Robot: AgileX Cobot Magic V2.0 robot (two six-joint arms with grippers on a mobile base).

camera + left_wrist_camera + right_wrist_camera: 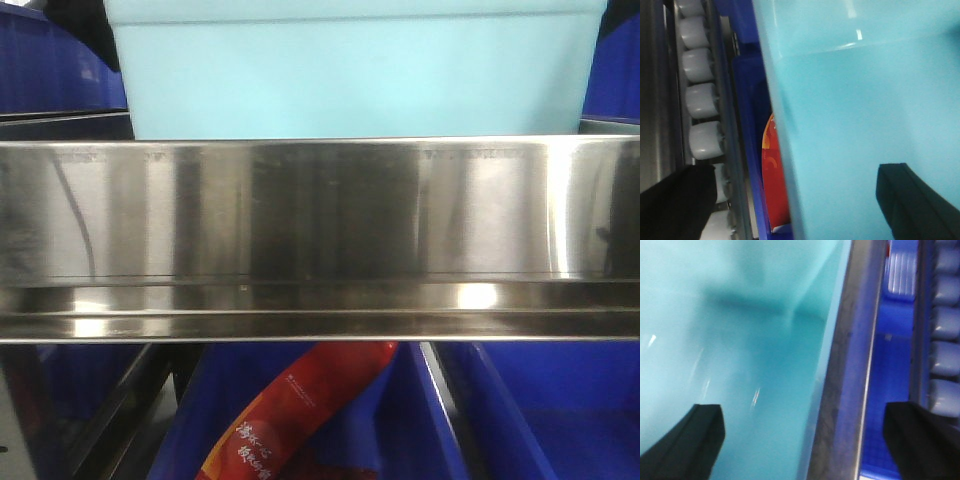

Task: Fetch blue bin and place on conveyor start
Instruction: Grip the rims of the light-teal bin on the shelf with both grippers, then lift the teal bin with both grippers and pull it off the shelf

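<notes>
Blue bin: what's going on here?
Both arms are at the blue bin, which shows above the steel shelf rail, with darker blue bins around it. The left gripper and right gripper each straddle a bin wall, one finger inside and one outside. The jaws are wide apart, not yet closed. The conveyor start is not in view, so this is still the fetch stage.

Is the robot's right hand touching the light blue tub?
Cannot tell. In the right wrist view the right gripper straddles a wall of the blue bin, fingers spread wide, but blur hides whether either finger meets the plastic.
</notes>
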